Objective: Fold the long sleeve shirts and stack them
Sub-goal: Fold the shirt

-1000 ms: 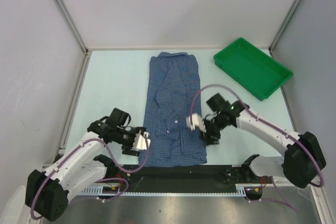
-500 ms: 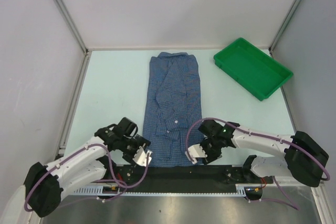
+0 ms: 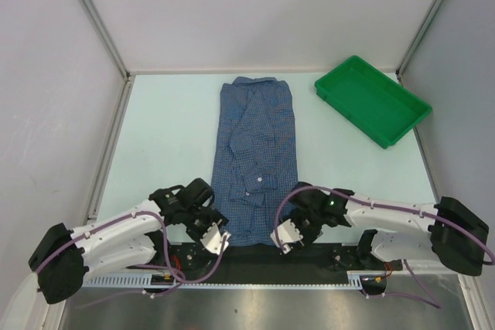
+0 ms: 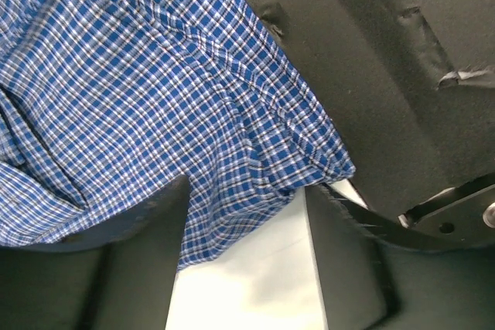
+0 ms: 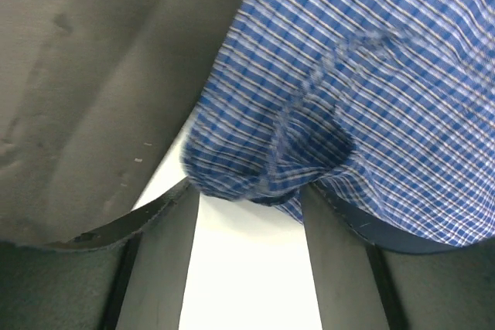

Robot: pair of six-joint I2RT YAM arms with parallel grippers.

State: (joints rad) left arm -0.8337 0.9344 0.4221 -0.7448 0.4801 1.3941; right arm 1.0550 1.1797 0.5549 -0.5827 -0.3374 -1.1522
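Lying flat on the pale worktop, the long sleeve shirt stretched lengthwise in the top view, collar at the far end, with the green tray off to the right of its collar. The left gripper sat at the shirt's near left hem corner, the right gripper at its near right hem corner.

From the left wrist, the left gripper was released, its fingers apart with the shirt's hem corner between them.

From the right wrist, the right gripper was likewise released, straddling a bunched hem corner of the shirt.
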